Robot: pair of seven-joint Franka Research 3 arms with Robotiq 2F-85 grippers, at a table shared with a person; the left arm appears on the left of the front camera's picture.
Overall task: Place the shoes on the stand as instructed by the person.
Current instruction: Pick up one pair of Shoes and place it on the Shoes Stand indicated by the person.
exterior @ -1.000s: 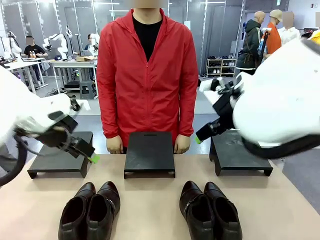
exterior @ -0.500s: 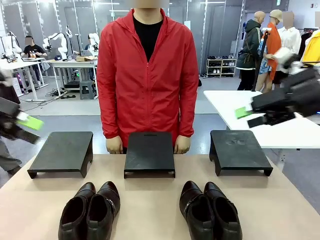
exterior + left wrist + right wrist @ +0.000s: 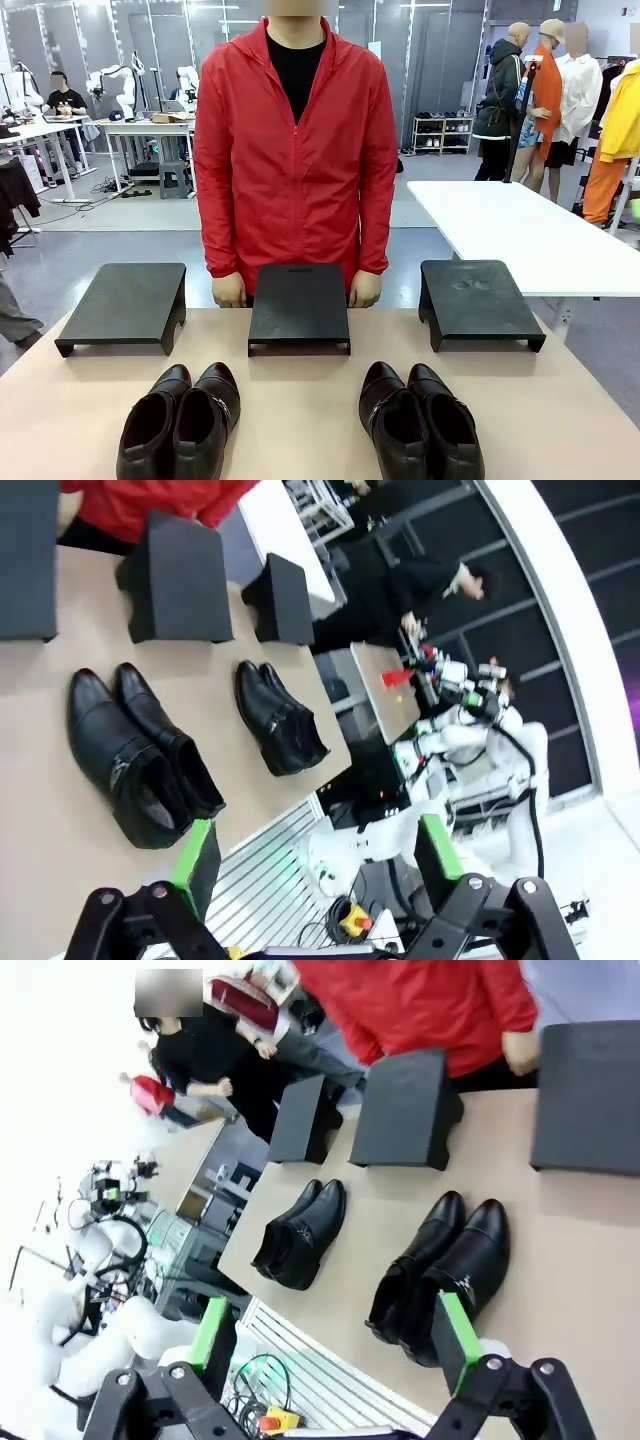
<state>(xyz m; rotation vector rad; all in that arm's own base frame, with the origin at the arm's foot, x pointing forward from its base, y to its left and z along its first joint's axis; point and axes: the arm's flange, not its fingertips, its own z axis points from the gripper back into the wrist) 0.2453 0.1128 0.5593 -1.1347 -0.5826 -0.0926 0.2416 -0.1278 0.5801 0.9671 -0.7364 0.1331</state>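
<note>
Two pairs of glossy black shoes stand at the table's near edge, the left pair (image 3: 180, 425) and the right pair (image 3: 420, 425), toes pointing to the person (image 3: 295, 150) in a red jacket. Both of the person's hands (image 3: 229, 290) rest behind the middle stand (image 3: 300, 305). My left gripper (image 3: 317, 852) is open and empty, high off to the side; the left pair (image 3: 140, 755) lies closest to it and the right pair (image 3: 280, 718) farther off. My right gripper (image 3: 332, 1338) is open and empty too, with the right pair (image 3: 445, 1275) nearest and the left pair (image 3: 300, 1235) beyond.
Two more low black stands flank the middle one, a left stand (image 3: 125, 305) and a right stand (image 3: 478, 300), all bare on top. A white table (image 3: 530, 240) stands behind at the right. Bare beige tabletop (image 3: 300, 400) lies between the two pairs.
Both arms have swung outward from over the side stands and left the front view, the left one to the left and the right one to the right. Shoes, stands and the person stayed put.
</note>
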